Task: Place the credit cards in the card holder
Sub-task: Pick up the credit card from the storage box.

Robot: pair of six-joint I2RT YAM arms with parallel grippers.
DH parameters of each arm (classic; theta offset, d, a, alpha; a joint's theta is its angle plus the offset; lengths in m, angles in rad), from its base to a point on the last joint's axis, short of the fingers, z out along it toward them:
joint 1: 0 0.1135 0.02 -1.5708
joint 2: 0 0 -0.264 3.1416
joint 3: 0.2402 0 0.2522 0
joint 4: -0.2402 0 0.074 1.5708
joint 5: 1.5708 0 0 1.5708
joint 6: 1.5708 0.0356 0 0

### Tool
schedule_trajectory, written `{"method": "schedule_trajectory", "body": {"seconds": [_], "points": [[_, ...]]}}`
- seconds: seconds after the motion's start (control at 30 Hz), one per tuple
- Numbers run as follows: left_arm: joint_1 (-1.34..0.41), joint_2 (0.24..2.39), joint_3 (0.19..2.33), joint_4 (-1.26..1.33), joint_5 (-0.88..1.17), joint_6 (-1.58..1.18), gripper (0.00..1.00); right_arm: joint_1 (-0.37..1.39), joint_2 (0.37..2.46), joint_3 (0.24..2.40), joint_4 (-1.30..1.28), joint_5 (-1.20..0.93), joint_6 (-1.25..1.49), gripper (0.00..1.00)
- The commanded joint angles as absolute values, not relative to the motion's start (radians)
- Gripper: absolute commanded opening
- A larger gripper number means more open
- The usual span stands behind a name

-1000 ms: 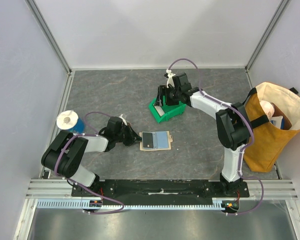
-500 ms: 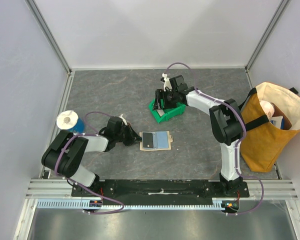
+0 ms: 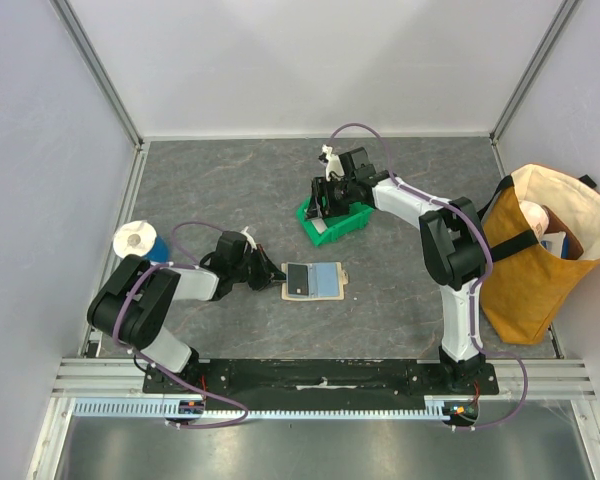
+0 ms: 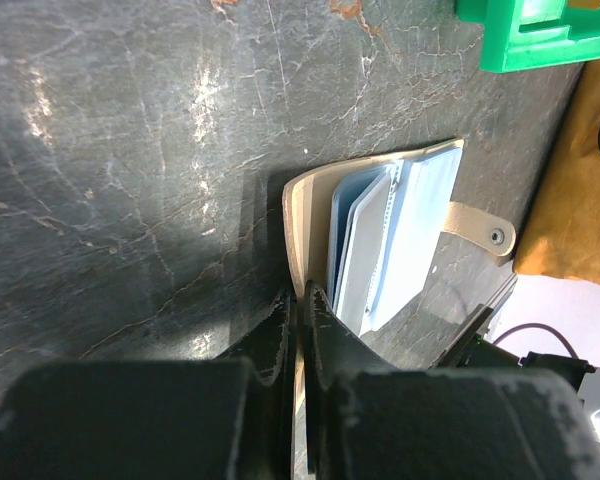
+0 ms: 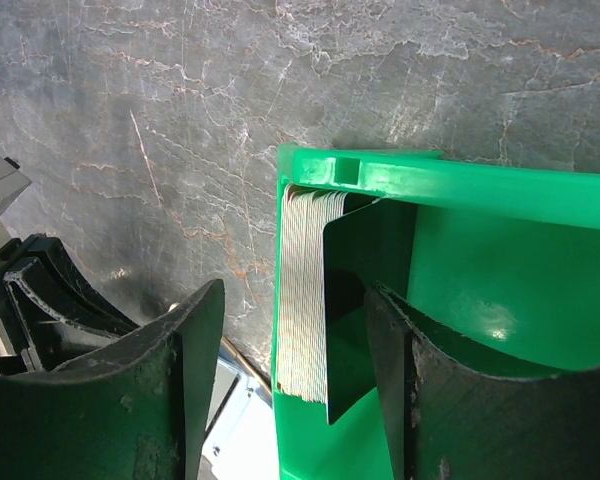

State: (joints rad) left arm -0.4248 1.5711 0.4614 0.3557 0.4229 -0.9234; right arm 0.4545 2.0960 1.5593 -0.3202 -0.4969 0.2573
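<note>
- At 1 o'clock from the card holder (image 3: pixel 313 281) in the top view, the green bin (image 3: pixel 338 226) was found on the desk (image 3: pixel 230 190), with the right end effector (image 3: pixel 326 199) lowered over it.
- In the right wrist view, the credit cards (image 5: pixel 302 260) were seen packed on edge against the bin's 9 o'clock wall, the long axis of the stack running from 12 to 6 o'clock.
- The right end effector was held open, its jaws straddling that wall and the stack; no card was gripped.
- The right arm was judged far nearer to the stack.
- The left end effector (image 4: pixel 298 300) was clamped on the card holder's tan cover edge, pinning it open.
- A dark card was seen tucked in its left pocket, the snap tab (image 4: pixel 485 228) at 3 o'clock.
</note>
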Motion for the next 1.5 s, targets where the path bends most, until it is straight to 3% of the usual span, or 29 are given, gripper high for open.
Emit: {"method": "schedule_trajectory", "body": {"seconds": [0.0, 0.73, 0.97, 1.47], "points": [[-0.425, 1.598, 0.459, 0.314, 0.396, -0.877, 0.02, 0.457, 2.082, 1.595, -0.330, -0.529, 0.245, 0.64], [-0.426, 1.617, 0.466, 0.314, 0.406, -0.877, 0.02, 0.453, 2.062, 1.598, -0.330, -0.482, 0.242, 0.20], [-0.425, 1.628, 0.462, 0.324, 0.413, -0.879, 0.02, 0.443, 2.057, 1.605, -0.330, -0.453, 0.245, 0.11], [-0.425, 1.638, 0.468, 0.327, 0.413, -0.881, 0.02, 0.443, 2.051, 1.615, -0.328, -0.535, 0.287, 0.04]]}}
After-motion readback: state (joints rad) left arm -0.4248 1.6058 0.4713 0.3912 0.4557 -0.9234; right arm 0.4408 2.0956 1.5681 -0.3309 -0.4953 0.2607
